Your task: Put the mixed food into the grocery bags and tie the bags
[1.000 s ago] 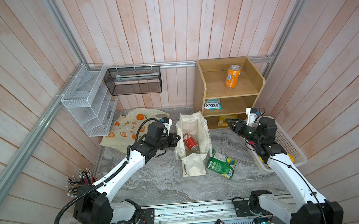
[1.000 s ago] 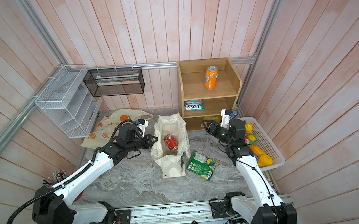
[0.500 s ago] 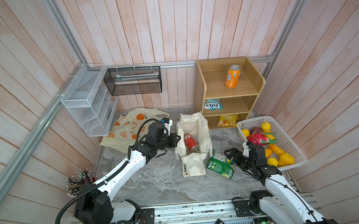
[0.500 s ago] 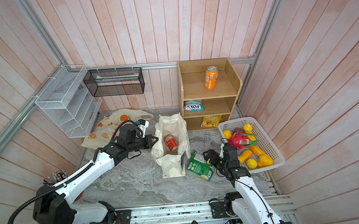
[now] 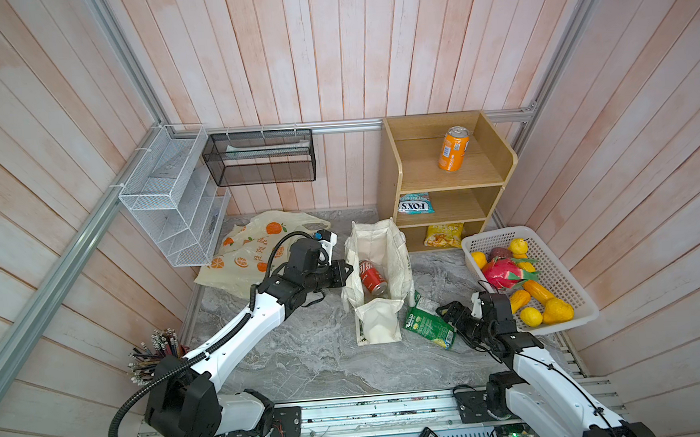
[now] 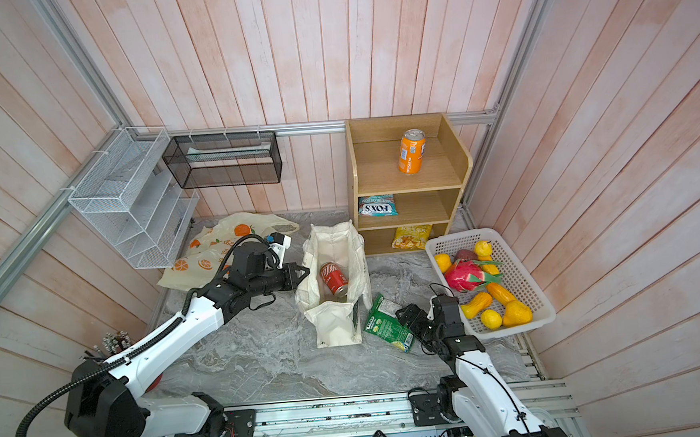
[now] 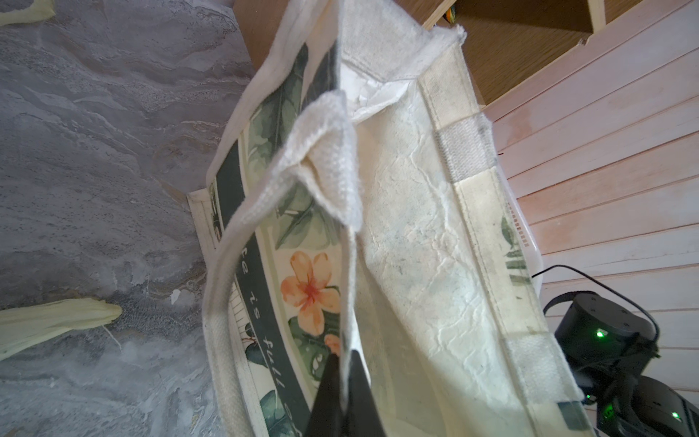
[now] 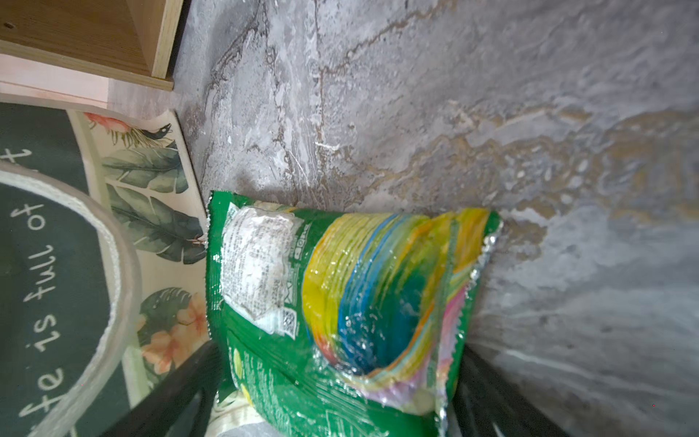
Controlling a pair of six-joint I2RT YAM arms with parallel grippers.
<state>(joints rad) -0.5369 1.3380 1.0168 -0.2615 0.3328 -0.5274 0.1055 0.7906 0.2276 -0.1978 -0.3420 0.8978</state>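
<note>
Both top views show me the cola can [image 5: 372, 277] inside the canvas tote [image 5: 396, 248]; left tool [image 7: 346, 365] pinches its rim, right tool [image 8: 338, 353] gapes astride the green snack packet [image 8: 340, 283].

The left arm [image 5: 243, 338] stretches from its base diagonally over the desk [image 5: 306, 355]. Its forearm is nearly straight and its wrist is about level, pointing toward the middle. The left gripper [image 5: 345, 269] has its fingers [image 7: 329, 389] pinched together on the upper edge of the tote [image 5: 396, 246], on the wall nearest that arm; the left wrist view shows the cloth caught between them. The right arm [image 5: 536, 370] climbs from its base, folds at the elbow, and tips its wrist down toward the desk. The right gripper [image 5: 450, 317] is low and spread wide, with its fingers [image 8: 181, 386] on either side of the packet [image 8: 321, 283]. Whether they touch it cannot be told.
</note>
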